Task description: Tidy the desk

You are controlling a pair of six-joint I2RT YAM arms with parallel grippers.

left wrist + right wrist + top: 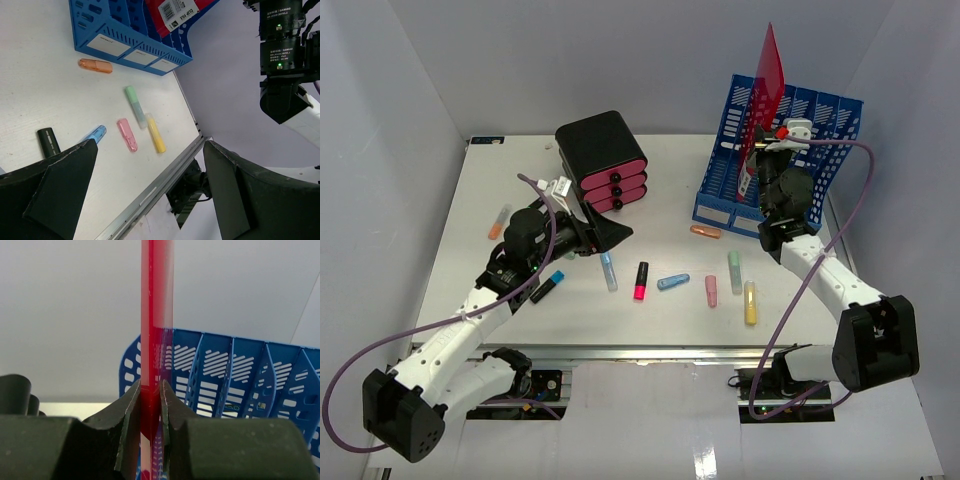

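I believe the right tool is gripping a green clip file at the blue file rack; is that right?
Not quite: the clip file is red, not green. The right wrist view shows the right tool gripping it at the blue file rack.

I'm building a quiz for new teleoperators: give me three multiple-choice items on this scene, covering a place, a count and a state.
1. Where is the black drawer unit relative to the blue file rack? A. left B. right C. on top
2. How many pink fronts does the drawer unit show? A. two B. three C. five
3. How are the right jaws? A. open and empty B. shut on the red clip file C. shut on a highlighter
Answers: 1 A, the top view shows it left of the rack; 2 B, three stacked fronts; 3 B, they pinch the red sheet.
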